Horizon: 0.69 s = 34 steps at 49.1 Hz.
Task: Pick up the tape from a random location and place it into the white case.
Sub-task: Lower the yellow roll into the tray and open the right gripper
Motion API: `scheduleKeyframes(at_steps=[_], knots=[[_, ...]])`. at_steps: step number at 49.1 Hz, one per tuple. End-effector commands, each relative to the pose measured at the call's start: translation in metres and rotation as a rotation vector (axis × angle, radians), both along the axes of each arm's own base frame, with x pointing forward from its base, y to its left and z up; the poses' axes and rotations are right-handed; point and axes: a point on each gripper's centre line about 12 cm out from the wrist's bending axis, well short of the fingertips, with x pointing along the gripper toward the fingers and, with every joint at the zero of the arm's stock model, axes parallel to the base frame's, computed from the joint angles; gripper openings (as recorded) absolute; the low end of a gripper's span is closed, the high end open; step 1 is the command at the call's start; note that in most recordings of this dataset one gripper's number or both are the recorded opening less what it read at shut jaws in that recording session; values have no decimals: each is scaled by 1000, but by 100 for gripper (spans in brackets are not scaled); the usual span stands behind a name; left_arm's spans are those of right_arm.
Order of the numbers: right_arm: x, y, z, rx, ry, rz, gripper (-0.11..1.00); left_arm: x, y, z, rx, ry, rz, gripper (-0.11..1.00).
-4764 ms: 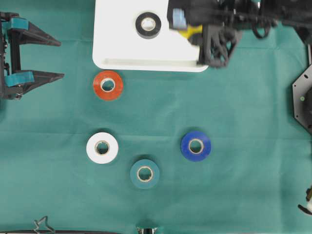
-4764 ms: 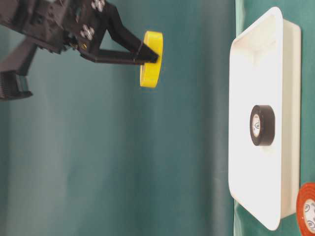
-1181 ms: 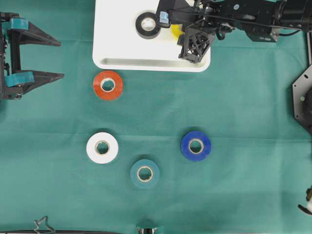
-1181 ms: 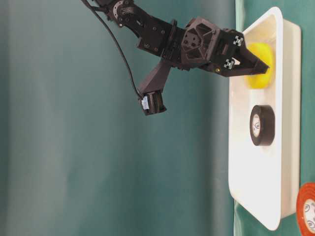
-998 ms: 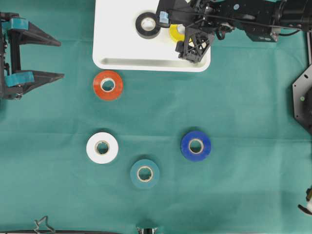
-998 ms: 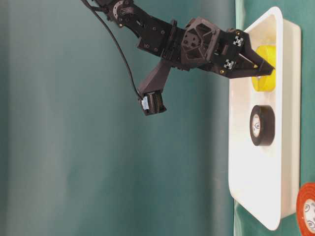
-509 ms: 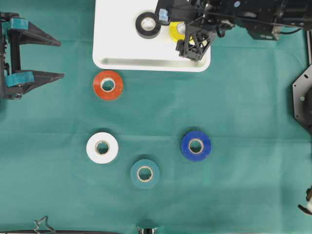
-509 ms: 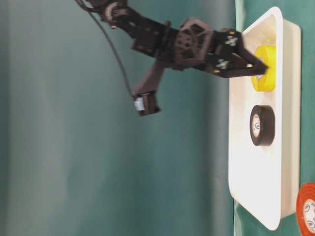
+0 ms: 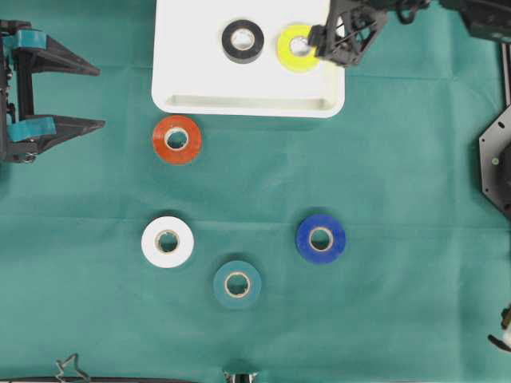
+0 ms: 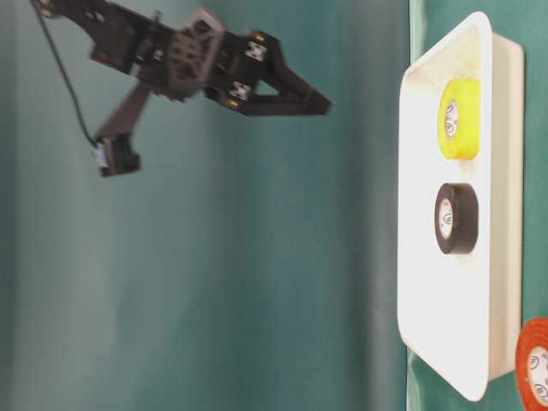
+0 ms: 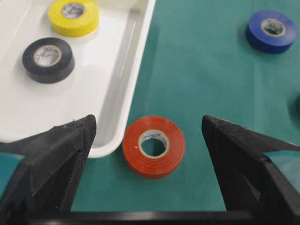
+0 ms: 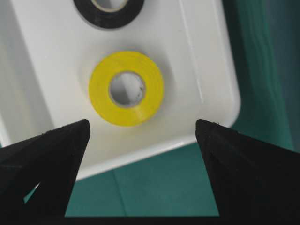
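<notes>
The large shallow white rectangular plastic case (image 9: 192, 80) with a raised rim sat at the far edge of the green-cloth-covered bench (image 9: 399, 199). Inside it lay two rolls flat, side by side and apart: a yellow roll of tape (image 9: 297, 47) near the case's right end and a black roll of tape (image 9: 243, 41) to its left. The right gripper (image 10: 321, 104) hung in the air clear of the case, jaws spread wide and holding nothing; from the right wrist view the yellow roll lay framed between the two black fingers (image 12: 44, 161), untouched. The left gripper (image 9: 94, 97) sat at the left edge of the bench, jaws likewise wide apart and empty. On the cloth outside the case: an orange-red roll of tape (image 9: 176, 140) just beside the case's near left corner, a white roll of tape (image 9: 168, 242) further toward the near edge, a dark teal roll of tape (image 9: 237, 284) to its right, and a blue roll of tape (image 9: 321, 238) well apart on the right.
</notes>
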Motion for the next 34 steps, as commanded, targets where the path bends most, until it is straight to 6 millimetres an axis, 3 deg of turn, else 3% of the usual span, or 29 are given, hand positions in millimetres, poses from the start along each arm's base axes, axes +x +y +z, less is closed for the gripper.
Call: scheduleKeyframes(at_steps=[1, 19, 28, 34], knots=[[-2, 0, 22, -26, -58, -3, 92, 2, 0, 5, 2, -12, -2, 96], [4, 8, 24, -25, -87, 18, 92, 2, 0, 4, 1, -6, -2, 96], [16, 36, 22, -9, -97, 79, 92, 1, 0, 3, -1, 0, -1, 96], [26, 65, 19, 8, -98, 141, 92, 2, 0, 4, -1, -2, -1, 96]])
